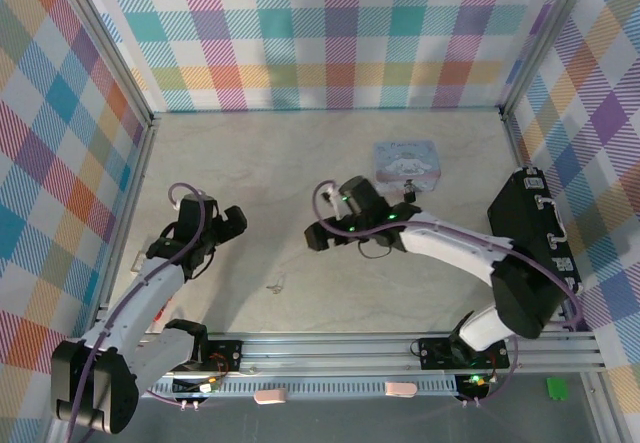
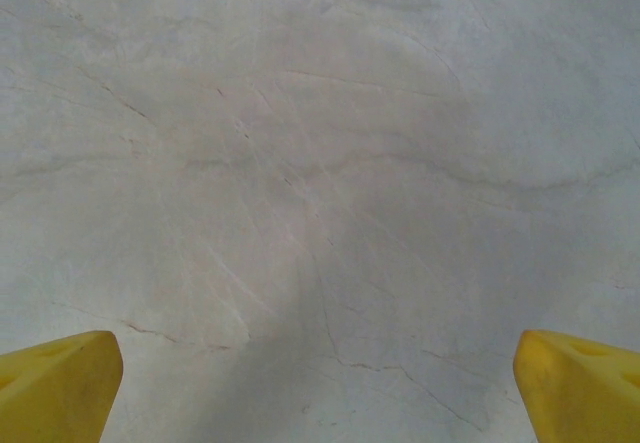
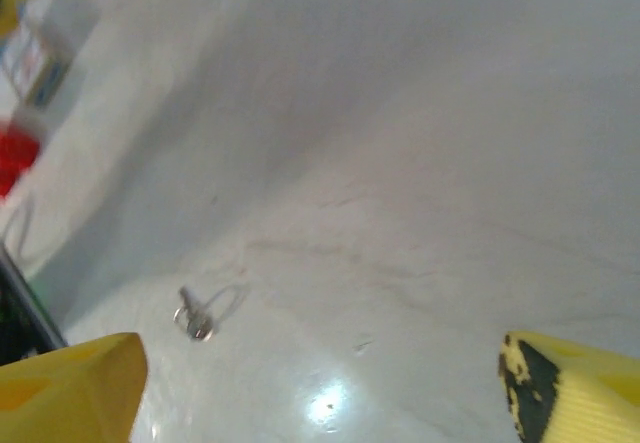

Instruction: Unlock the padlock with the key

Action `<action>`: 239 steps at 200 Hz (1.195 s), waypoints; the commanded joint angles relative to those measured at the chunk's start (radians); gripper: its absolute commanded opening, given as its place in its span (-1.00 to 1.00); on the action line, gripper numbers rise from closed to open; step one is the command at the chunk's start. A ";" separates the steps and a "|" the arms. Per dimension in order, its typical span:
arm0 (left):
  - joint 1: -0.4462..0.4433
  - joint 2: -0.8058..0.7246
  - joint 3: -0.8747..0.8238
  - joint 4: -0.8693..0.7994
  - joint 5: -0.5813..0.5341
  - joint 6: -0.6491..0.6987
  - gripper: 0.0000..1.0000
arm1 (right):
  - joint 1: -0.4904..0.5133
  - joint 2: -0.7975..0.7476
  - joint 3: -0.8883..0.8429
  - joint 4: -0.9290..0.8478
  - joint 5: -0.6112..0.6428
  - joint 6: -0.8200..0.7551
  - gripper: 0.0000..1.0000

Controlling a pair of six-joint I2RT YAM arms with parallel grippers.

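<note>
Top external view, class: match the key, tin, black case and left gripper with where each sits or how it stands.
1 key
2 tin
3 black case
4 left gripper

A along the table's right edge
B jaws wide apart, holding nothing
C toward the table's far side
D lying on the table near its front edge

Pairs: 1-D, 2-C, 3-A, 4-B

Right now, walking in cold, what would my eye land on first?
The bright checked walls round the pale table. Then the white left arm and right arm reaching from the near edge, a pastel tin beyond. A tiny key lies between them.
</note>
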 commanded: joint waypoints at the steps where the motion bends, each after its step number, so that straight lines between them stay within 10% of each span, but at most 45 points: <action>1: -0.008 -0.050 -0.041 0.112 -0.046 0.035 0.99 | 0.074 0.086 0.077 -0.057 -0.025 -0.037 0.69; 125: -0.008 -0.152 -0.135 0.159 -0.147 0.021 0.99 | 0.314 0.463 0.418 -0.299 -0.015 0.045 -0.05; 239: -0.008 -0.200 -0.139 0.138 -0.154 0.014 0.99 | 0.334 0.602 0.562 -0.431 0.072 0.084 -0.25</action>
